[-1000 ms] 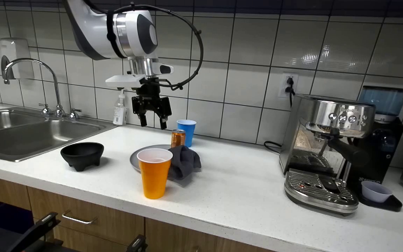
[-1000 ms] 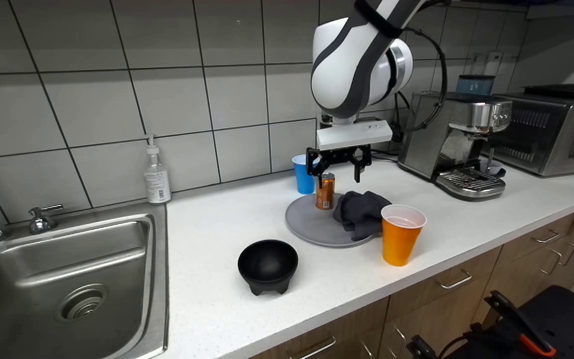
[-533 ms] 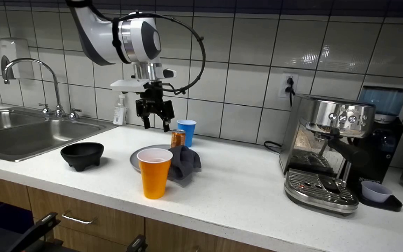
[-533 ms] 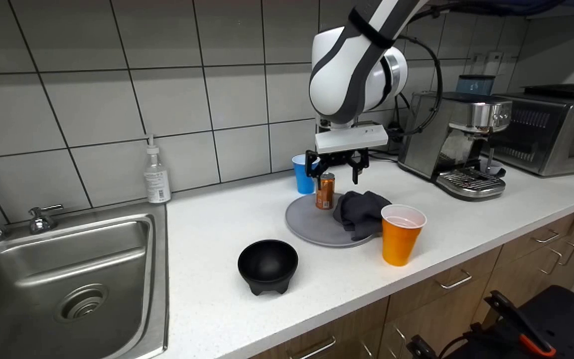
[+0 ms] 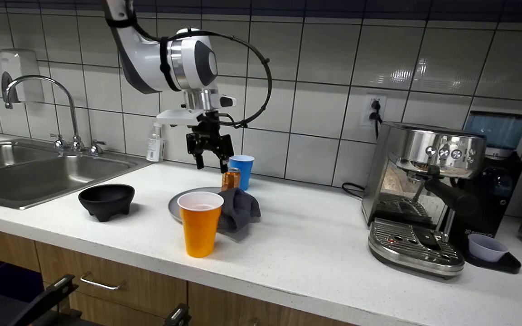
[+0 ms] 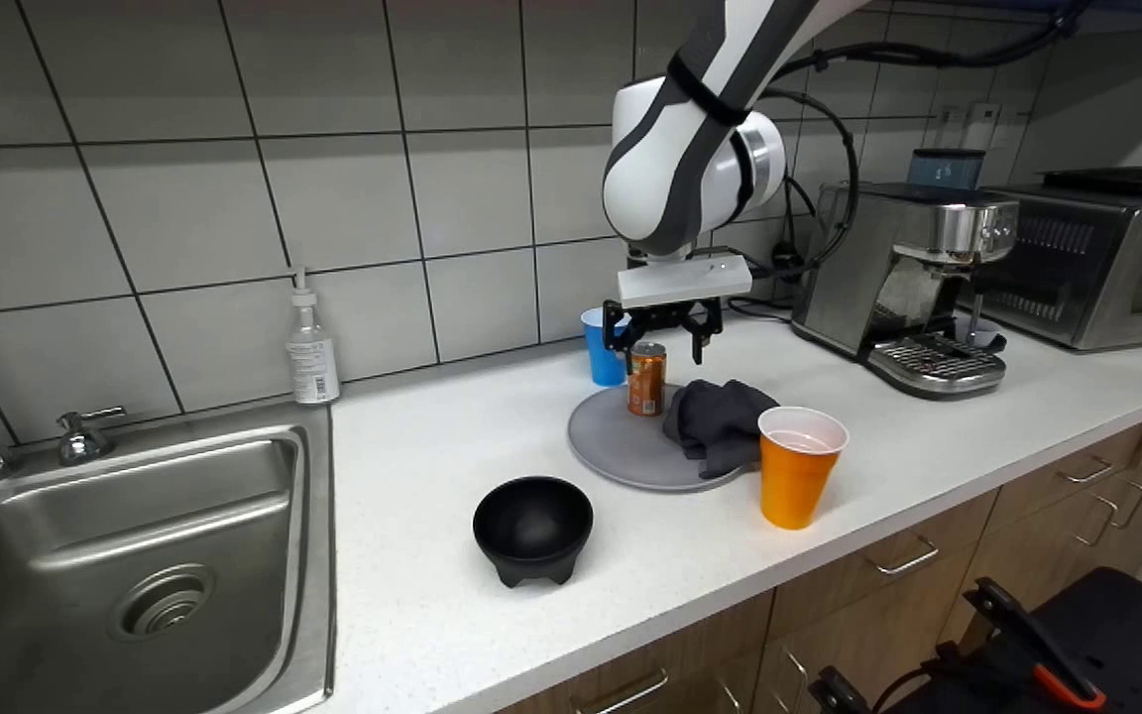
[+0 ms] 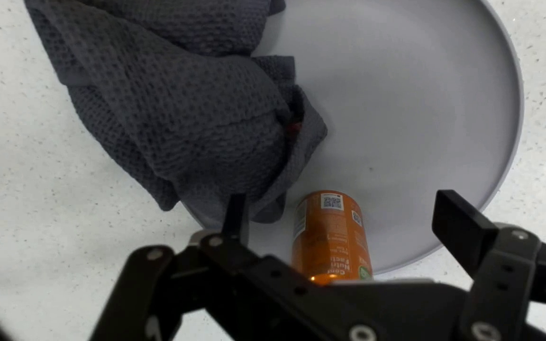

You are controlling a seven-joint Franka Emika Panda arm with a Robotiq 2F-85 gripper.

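Approach stage, as judged: the end effector [image 6: 662,355], spread wide and empty, hangs near the can [image 7: 331,232], which stands upright on the plate [image 7: 420,104] (cloth [image 7: 183,109] just beside it). Grasping would call for alignment, then descent.

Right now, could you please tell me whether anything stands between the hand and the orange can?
Nothing visible does. The open hand hangs near the orange can, and in the wrist view no other thing shows between them. The dark cloth lies to one side, partly on the gray plate.
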